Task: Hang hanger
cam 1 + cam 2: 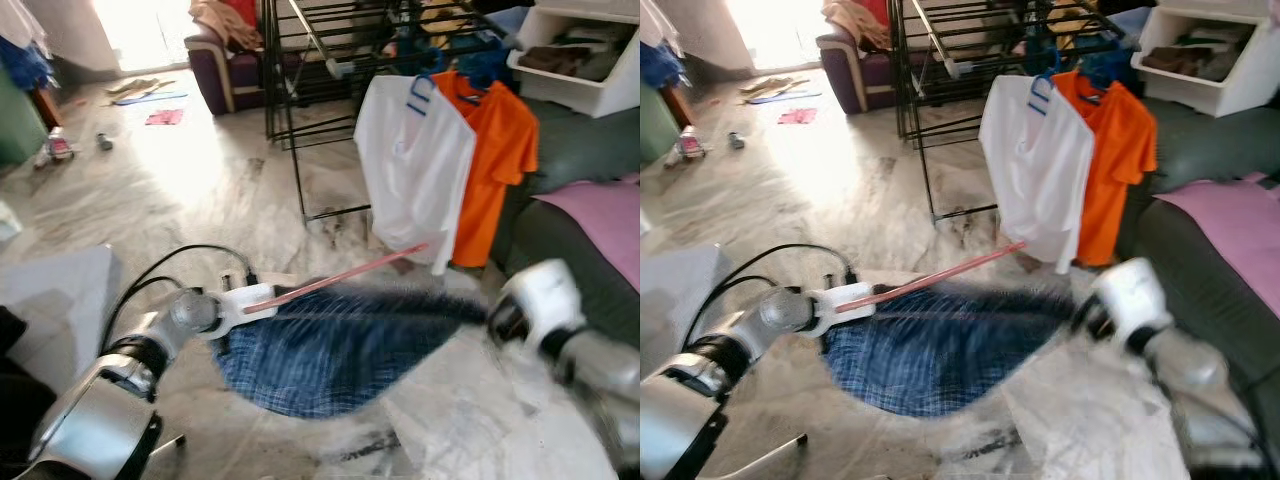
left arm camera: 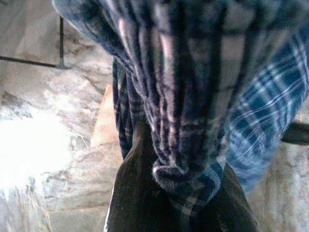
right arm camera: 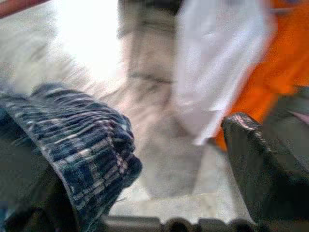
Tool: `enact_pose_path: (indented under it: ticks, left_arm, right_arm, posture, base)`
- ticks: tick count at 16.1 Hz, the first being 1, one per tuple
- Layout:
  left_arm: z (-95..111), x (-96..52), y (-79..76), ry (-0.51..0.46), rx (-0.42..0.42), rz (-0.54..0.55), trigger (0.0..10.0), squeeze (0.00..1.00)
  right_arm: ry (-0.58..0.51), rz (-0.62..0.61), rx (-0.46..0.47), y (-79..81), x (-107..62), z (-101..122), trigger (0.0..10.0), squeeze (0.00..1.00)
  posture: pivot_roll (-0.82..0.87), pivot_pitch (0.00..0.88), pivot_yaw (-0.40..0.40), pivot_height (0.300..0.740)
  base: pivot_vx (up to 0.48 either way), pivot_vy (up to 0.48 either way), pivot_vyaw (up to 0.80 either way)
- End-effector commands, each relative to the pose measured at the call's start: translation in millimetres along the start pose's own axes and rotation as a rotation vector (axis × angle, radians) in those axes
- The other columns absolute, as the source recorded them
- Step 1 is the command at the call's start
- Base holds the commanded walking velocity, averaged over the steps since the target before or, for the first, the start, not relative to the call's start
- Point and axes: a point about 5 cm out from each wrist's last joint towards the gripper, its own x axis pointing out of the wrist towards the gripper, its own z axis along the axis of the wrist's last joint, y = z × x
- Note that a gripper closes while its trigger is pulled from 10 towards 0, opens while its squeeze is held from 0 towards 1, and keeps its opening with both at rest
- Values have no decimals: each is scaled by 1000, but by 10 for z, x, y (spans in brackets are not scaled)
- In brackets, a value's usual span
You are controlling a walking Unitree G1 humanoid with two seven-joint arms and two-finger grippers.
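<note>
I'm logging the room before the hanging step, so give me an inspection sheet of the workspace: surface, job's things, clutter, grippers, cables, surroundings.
Surface: marble floor, scuffed.
Job's things: blue plaid garment stretched between both grippers; pink hanger along its top; drying rack holding a white shirt and an orange shirt.
Clutter: small items on the floor far back.
Grippers: left gripper shut on the cloth; right gripper open, cloth over one finger.
Cables: black cable at the left arm.
Surroundings: purple armchair, grey sofa.
</note>
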Motion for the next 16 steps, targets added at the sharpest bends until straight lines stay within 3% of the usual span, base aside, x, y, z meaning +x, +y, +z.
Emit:
enact_pose_path:
  ticks: [1, 2, 4, 5, 8, 9, 11, 13, 14, 15, 16]
  left_arm:
    - [-46, -49, 79, 24, -22, 42, 0, 0]
    - [-27, -42, 84, 16, -24, 46, 0, 0]
    - [21, -31, 106, 0, -24, 62, 0, 0]
    - [38, -27, 115, -2, -23, 67, 0, 0]
    - [99, -3, 128, -15, -22, 79, 0, 0]
    - [109, 4, 125, -18, -24, 81, 0, 0]
    - [135, 17, 125, -37, -49, 100, 0, 0]
    - [238, 54, 162, -111, -195, 181, 0, 0]
    - [265, 60, 171, -137, -235, 200, 0, 0]
    - [322, 75, 188, -197, -353, 234, 0, 0]
    - [366, 94, 191, -248, -471, 266, 2941, 0]
  right_arm:
    - [36, -118, 204, -88, -55, -122, 10000, 1000]
    - [60, -44, 234, 39, -71, -175, 10000, 1000]
    - [148, 323, 208, 526, -215, -311, 10000, 1000]
    - [141, 450, 209, 650, -288, -293, 10000, 1000]
    - [82, 664, 225, 779, -425, -162, 10000, 1000]
    - [53, 667, 209, 757, -425, -110, 10000, 1000]
    - [9, 484, 196, 600, -266, -64, 10000, 1000]
    - [-67, 355, 171, 579, -136, 19, 10000, 1000]
    - [-70, 345, 183, 592, -128, 27, 10000, 1000]
    - [-71, 351, 188, 644, -124, 29, 10000, 1000]
    - [-65, 365, 187, 717, -128, 9, 10000, 1000]
  posture:
    - [-81, 11, 61, 740]
    - [-80, 12, 62, 740]
    - [-75, 13, 63, 740]
    - [-77, 13, 64, 740]
    - [-80, 12, 66, 740]
    - [-80, 12, 66, 740]
    - [-85, 13, 67, 740]
    - [-85, 10, 68, 740]
    - [-86, 9, 68, 740]
    - [-84, 7, 67, 740]
    - [-80, 6, 64, 740]
  base:
    - [0, 0, 0]
    - [0, 0, 0]
    - [0, 0, 0]
    - [0, 0, 0]
    - [0, 0, 0]
    - [0, 0, 0]
    - [0, 0, 0]
    - [0, 0, 0]
    - [0, 0, 0]
    - [0, 0, 0]
    - [0, 0, 0]
